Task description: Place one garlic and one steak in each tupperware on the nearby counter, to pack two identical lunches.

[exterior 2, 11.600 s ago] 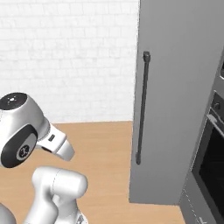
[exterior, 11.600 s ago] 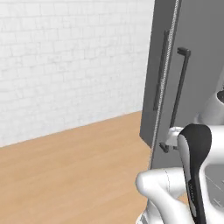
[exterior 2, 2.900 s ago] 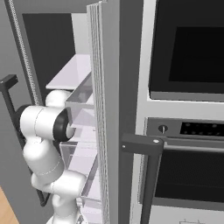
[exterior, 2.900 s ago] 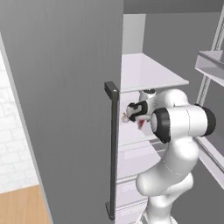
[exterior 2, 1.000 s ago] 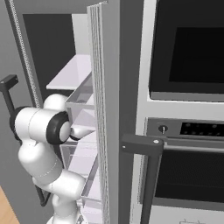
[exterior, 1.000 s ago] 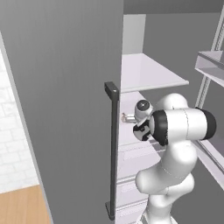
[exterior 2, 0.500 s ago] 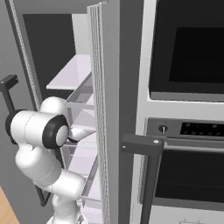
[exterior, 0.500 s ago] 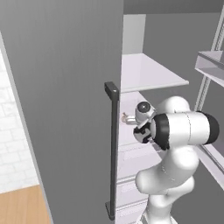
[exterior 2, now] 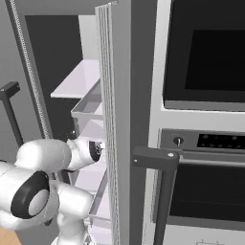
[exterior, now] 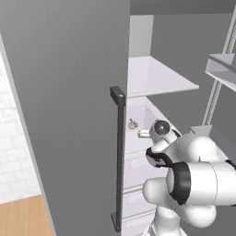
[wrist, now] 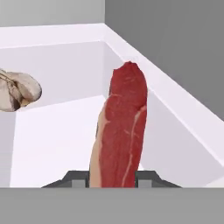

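Inside the open fridge, you have the gripper (wrist: 113, 177) reaching into a white drawer (wrist: 52, 131), and its two dark finger tips stand on both sides of the steak (wrist: 120, 131), pressed against it, so the jaws are clamped on the meat. From the hand view you see the steak as a long red piece with a pale fat edge on its left side, and it rises straight away from the fingers toward the far wall of the drawer. One garlic (wrist: 17, 91) lies further inside the drawer, to the left of the steak and apart from it, near the left wall. From the left base view you see the white arm (exterior: 193, 184) bent into the fridge behind the grey door (exterior: 69, 106) with its dark handle (exterior: 119, 156), and the garlic (exterior: 132, 123) shows as a small pale lump on the white bottom, just beyond the wrist. From the right base view the arm (exterior 2: 43, 177) enters the fridge beside the door edge, and a black oven (exterior 2: 206, 119) stands at the right.
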